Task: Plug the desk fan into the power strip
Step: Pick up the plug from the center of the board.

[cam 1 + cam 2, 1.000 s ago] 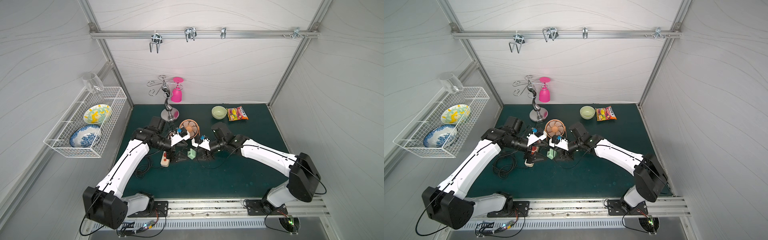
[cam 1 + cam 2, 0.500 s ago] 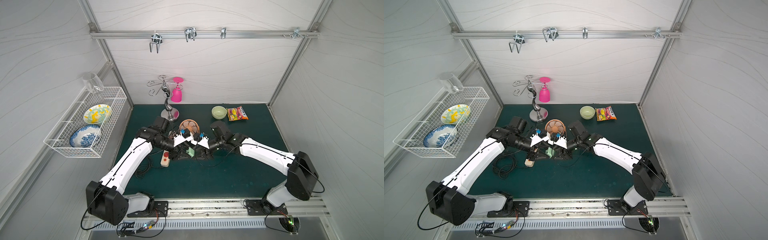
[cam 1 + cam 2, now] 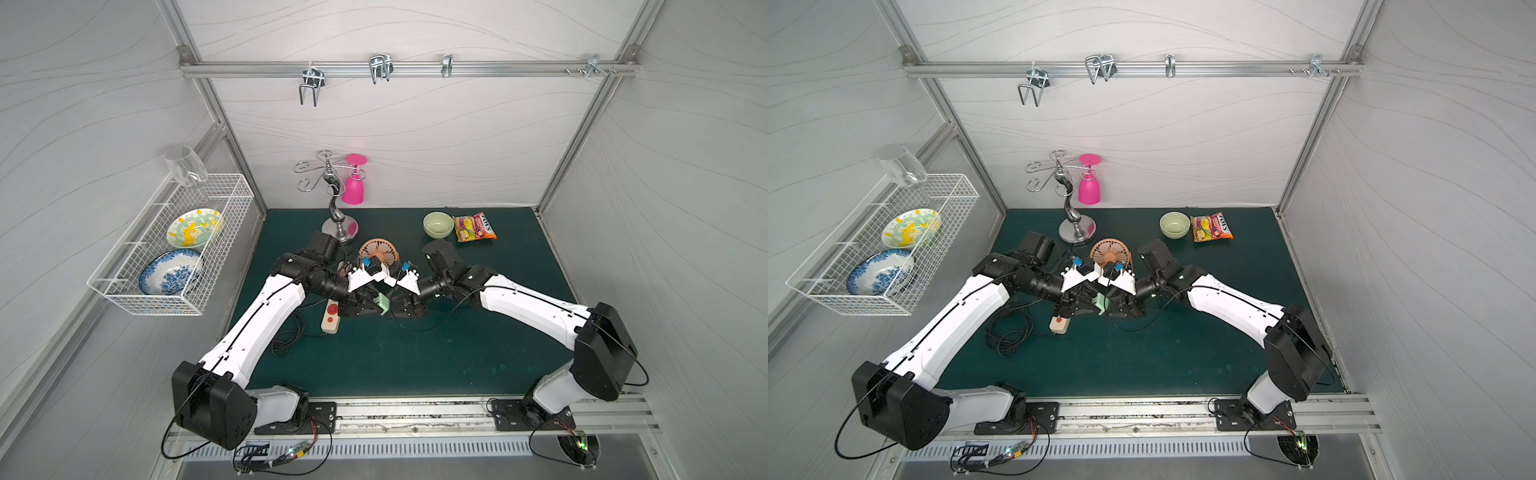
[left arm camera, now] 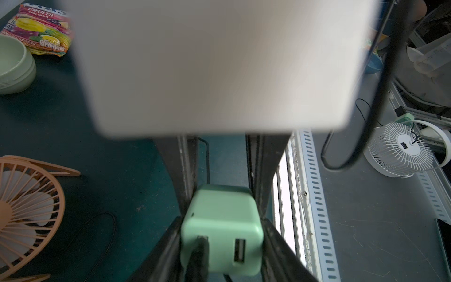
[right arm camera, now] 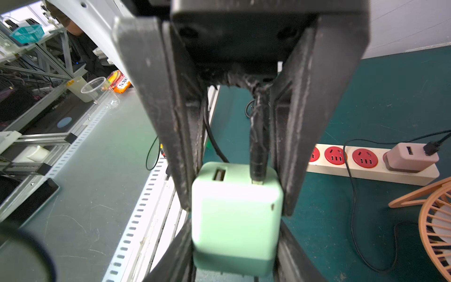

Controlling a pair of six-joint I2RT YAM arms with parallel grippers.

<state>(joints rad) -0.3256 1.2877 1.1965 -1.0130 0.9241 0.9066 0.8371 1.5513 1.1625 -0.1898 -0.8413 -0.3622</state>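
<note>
A green plug adapter [image 3: 382, 302] hangs over the mat between both grippers, with a black cable in one of its USB ports [image 5: 258, 168]. My left gripper [image 4: 222, 246] is shut on its port end, fingers [image 4: 278, 254] pressed to both sides. From the opposite side my right gripper [image 5: 235, 254] is shut on its other end. The cream power strip [image 5: 361, 168] lies on the mat to the left of the grippers [image 3: 331, 316], with a pink adapter [image 5: 412, 157] in one red socket. The orange desk fan [image 3: 378, 252] stands just behind both grippers.
Behind the fan stands a metal glass rack [image 3: 337, 216] with a pink glass. A green bowl [image 3: 438, 225] and a candy bag [image 3: 475, 227] sit at the back right. Black cord [image 3: 286, 336] coils left of the strip. A wire basket [image 3: 124, 291] with plates hangs on the left wall.
My left gripper moved right to the green adapter and closed its open jaws on it. The right gripper kept its hold and shifted slightly toward the left one.
</note>
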